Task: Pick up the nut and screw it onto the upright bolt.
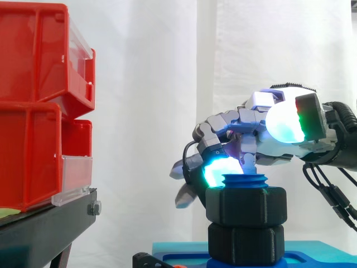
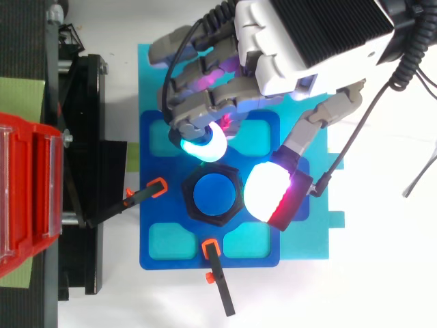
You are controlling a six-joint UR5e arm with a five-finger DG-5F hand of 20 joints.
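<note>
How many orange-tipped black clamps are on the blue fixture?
2. The left clamp lies left of the nut; the lower clamp lies below it in the top view. The hand covers the fixture's upper part, so more may be hidden.

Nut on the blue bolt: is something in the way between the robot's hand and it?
No, nothing that I can see. The hand hangs close above the upper black nut, with nothing between them. That nut already sits on the blue bolt, above a second black nut.
</note>
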